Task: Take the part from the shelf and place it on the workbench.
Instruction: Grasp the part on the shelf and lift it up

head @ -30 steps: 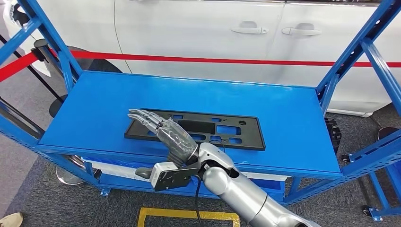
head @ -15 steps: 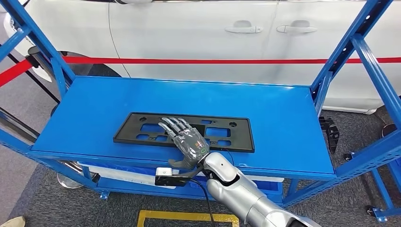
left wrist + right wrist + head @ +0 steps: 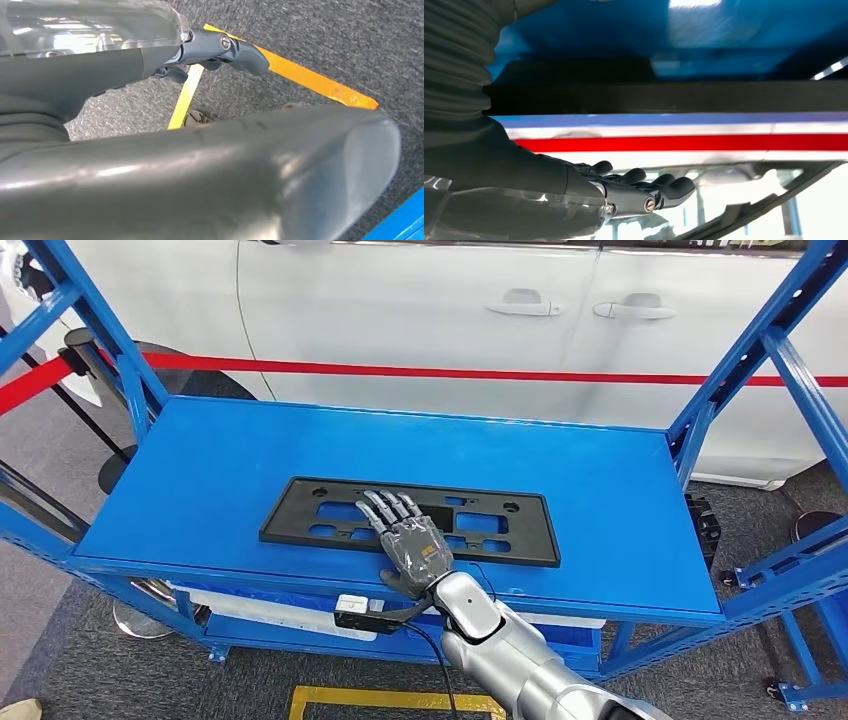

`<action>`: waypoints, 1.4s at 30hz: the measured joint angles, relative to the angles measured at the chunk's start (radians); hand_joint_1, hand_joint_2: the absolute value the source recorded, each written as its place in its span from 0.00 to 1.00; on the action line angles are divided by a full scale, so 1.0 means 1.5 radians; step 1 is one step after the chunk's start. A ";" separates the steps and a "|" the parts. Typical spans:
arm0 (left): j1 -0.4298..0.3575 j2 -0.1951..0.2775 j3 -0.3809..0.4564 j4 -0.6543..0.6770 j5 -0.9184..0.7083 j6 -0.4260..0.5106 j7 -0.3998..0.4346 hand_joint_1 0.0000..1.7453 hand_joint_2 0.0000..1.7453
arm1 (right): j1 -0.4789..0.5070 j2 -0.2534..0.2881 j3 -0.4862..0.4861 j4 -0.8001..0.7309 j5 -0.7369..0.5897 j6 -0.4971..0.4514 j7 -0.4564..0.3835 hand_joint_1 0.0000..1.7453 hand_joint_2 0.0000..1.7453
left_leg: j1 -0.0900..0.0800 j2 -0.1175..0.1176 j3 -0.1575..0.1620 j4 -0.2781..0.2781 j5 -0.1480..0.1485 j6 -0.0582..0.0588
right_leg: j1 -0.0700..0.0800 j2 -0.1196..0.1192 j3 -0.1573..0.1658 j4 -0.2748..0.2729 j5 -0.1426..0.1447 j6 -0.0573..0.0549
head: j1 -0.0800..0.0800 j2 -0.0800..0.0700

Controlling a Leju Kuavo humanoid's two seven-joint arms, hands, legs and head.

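Grey carpet w/ a yellow floor line point(image 3: 400, 698) sits nearest, under the robot, & the left hand point(image 3: 220, 50) hangs down by that floor; its dark fingers look held out open, holding nothing, prob. just parked out of the way. Next up is the right hand point(image 3: 405, 535), reaching in from below over the front edge of the blue shelf point(image 3: 600, 500). Its fingers are flat & a bit spread, held in the air above the part point(image 3: 300, 510), w/ nothing pinched yet. The part is a long flat black frame w/ holes cut in it, lying flat near the front of the shelf top, its long side along the shelf edge. Prob. it was left near the front so an arm can reach it. It is thin & flat, so I think the hand comes in above it first & must get fingers under an edge, maybe by sliding it to the shelf front. So the task looks barely begun: part not lifted. Past the shelf runs a red rope barrier point(image 3: 400, 370), then a white car point(image 3: 450, 310) w/ its door handles, far back.
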 joint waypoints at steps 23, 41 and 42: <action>0.001 0.003 -0.015 0.000 -0.001 0.008 -0.004 0.00 0.00 | 0.031 -0.007 -0.067 -0.055 0.223 -0.041 0.155 1.00 1.00 | -0.004 -0.001 0.001 0.003 -0.003 -0.016 | 0.006 0.003 0.085 -0.179 0.074 -0.014 | -0.001 0.000; -0.002 0.006 -0.015 0.000 0.003 -0.009 -0.024 0.00 0.00 | 0.017 -0.006 -0.044 -0.054 0.224 -0.044 0.147 0.99 1.00 | -0.002 0.000 -0.013 0.053 -0.038 -0.031 | -0.002 0.000 0.086 -0.180 0.075 -0.025 | -0.002 0.000; -0.002 0.007 -0.015 0.000 0.004 -0.012 -0.029 0.00 0.00 | 0.017 -0.006 -0.044 -0.053 0.224 -0.044 0.147 0.99 1.00 | -0.001 0.000 -0.030 0.092 -0.059 -0.033 | -0.002 -0.001 0.087 -0.181 0.075 -0.027 | -0.002 0.000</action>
